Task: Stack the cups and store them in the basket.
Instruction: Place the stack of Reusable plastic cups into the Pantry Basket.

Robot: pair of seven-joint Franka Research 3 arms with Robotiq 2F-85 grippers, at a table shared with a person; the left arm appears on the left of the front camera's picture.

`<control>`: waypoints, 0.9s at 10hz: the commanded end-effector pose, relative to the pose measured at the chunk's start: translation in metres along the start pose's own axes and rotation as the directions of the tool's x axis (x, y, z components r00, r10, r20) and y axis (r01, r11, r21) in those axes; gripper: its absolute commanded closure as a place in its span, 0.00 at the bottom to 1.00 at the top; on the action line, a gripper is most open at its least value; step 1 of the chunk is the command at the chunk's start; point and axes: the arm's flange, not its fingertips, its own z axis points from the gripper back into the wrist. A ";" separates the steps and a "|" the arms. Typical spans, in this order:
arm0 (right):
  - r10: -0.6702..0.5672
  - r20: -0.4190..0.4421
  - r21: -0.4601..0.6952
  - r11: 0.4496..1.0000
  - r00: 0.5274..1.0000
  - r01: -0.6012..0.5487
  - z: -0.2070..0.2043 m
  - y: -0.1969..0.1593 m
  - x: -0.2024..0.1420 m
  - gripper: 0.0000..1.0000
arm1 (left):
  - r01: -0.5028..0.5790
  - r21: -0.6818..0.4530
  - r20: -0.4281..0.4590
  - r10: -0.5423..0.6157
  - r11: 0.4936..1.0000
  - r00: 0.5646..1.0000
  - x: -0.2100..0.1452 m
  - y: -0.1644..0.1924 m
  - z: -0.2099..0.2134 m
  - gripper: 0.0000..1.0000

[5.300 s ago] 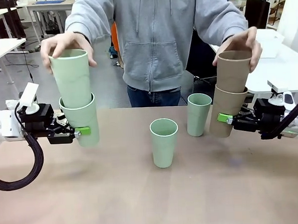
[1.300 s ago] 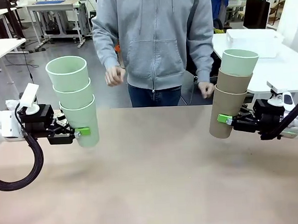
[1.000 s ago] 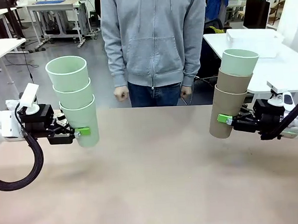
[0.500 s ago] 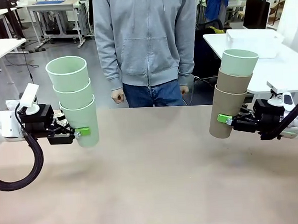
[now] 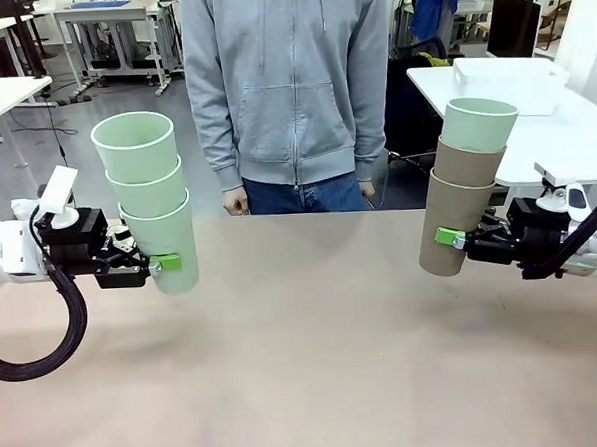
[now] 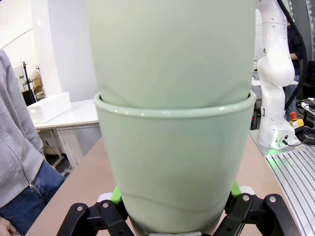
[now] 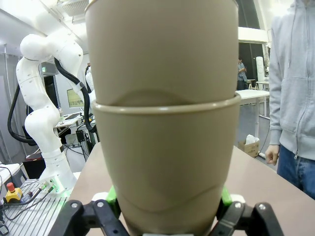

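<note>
My left gripper (image 5: 163,262) is shut on the bottom cup of a stack of three mint green cups (image 5: 152,196), held upright above the table at the left. Up close in the left wrist view, the lowest mint cup (image 6: 174,162) sits between the green pads (image 6: 116,194). My right gripper (image 5: 446,238) is shut on a tan-brown cup (image 5: 449,226) carrying a second tan cup and a mint green cup (image 5: 479,124) on top. In the right wrist view the tan stack (image 7: 165,157) stands between the fingers. The basket is out of view.
A person in a grey hoodie (image 5: 289,84) stands at the far edge, hands (image 5: 235,201) down by the sides. The brown tabletop (image 5: 315,353) is bare between the arms. A white side table (image 5: 517,97) with a box stands behind at the right.
The person has lowered both hands to the sides. Both arms and their cup stacks have stayed still.
</note>
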 end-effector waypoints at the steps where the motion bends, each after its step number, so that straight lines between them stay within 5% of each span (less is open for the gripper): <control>1: 0.013 0.005 0.002 1.000 1.000 -0.013 -0.001 0.001 0.004 0.16 | 0.009 0.000 0.006 -0.009 1.000 1.000 0.004 0.000 -0.001 0.15; 9: 0.013 0.005 0.002 1.000 1.000 -0.013 -0.001 0.001 0.004 0.16 | 0.009 0.000 0.006 -0.009 1.000 1.000 0.004 0.000 -0.001 0.15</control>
